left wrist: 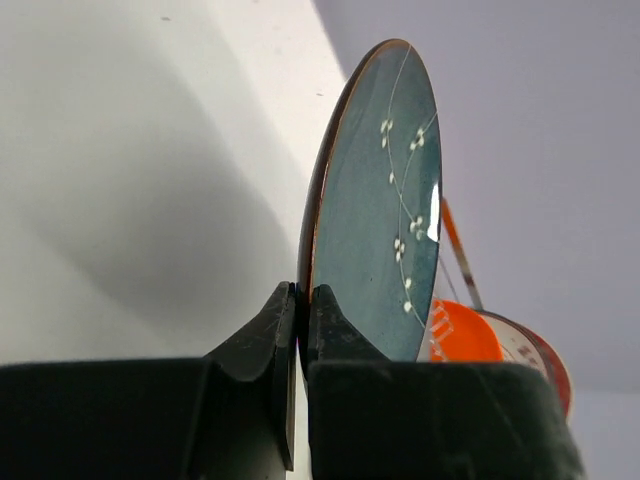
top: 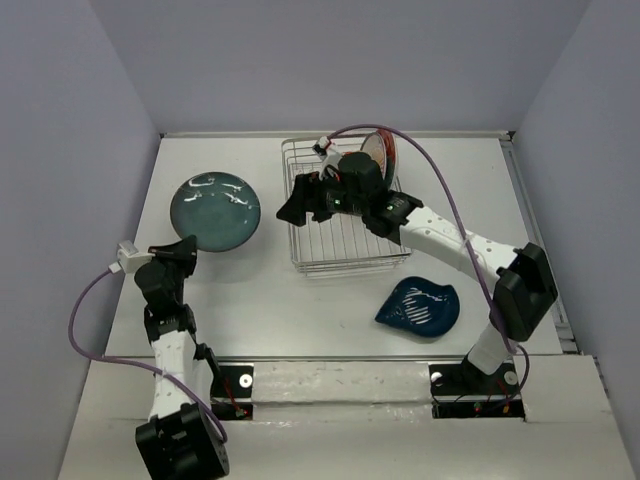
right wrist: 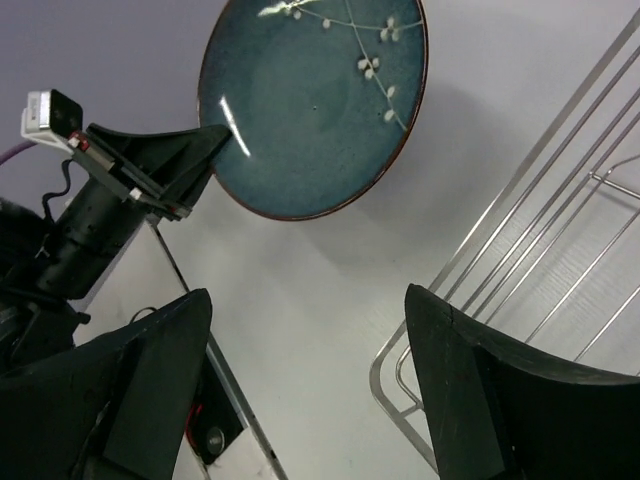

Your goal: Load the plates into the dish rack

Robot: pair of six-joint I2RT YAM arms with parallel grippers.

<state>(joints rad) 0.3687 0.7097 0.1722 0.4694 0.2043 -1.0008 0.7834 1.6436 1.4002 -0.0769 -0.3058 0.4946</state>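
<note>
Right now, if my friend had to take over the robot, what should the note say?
Left hand: shut on the rim of the round dark teal plate, which is left of the rack.
Right hand: open and empty, over the left side of the silver wire dish rack.
Done: orange and red-rimmed plates stand in the rack's far right corner; how many is hidden.
Left: the teal plate, plus the dark blue wavy-edged striped plate lying on the white table.
</note>
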